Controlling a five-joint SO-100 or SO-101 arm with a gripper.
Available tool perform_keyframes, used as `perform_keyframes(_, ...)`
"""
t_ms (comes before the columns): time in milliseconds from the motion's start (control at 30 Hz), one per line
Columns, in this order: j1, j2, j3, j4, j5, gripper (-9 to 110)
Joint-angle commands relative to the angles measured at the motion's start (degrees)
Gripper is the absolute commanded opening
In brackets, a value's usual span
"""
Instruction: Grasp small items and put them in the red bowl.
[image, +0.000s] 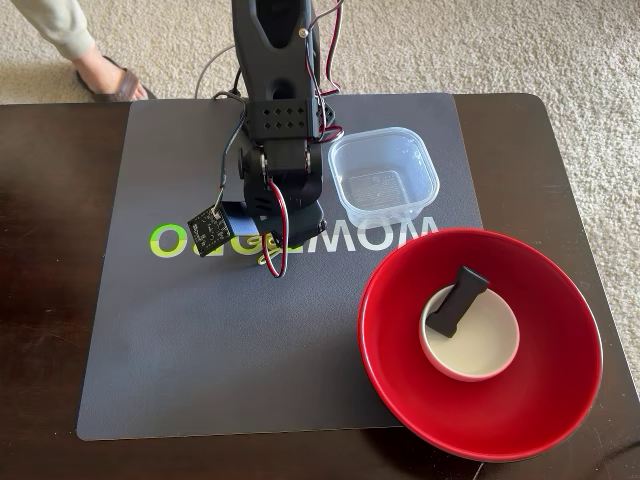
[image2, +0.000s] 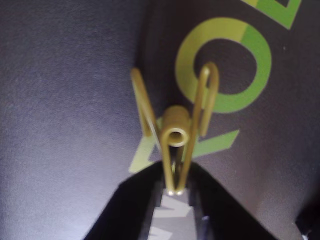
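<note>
- At the far left of the fixed view, a person's sandalled foot (image: 105, 78) stands on beige carpet beyond the dark wooden table (image: 50, 300).
- A grey mat (image: 200, 350) with green lettering covers the table.
- The black arm reaches down over the lettering, a small circuit board (image: 210, 230) dangling at its left.
- In the wrist view the gripper (image2: 175, 187) is clenched on a yellow-green clip (image2: 177, 127), pinching its two wire ends just above the mat.
- Right of the arm sits a clear plastic tub (image: 385, 180), empty.
- Nearer and further right, the red bowl (image: 400, 380) holds a small white dish (image: 490, 350).
- A dark grey plastic piece (image: 458, 298) leans on the dish's rim.
</note>
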Motion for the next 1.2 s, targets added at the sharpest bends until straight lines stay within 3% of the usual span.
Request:
perform_keyframes(0, -0.62, 0.18, -2.29, -0.53, -0.18, 0)
perform_keyframes(367, -6.59, 8.44, -5.01, 4.39, -1.05, 0)
perform_keyframes(533, -10.72, 8.70, -13.54, 9.14, -1.85, 0)
perform_keyframes(767, -17.40, -3.60, -39.29, 17.23, -3.34, 0)
perform_keyframes(933, -23.64, -26.98, -82.27, 32.61, -7.29, 0)
perform_keyframes(1167, -30.85, -33.31, -90.79, 32.26, -5.36, 0)
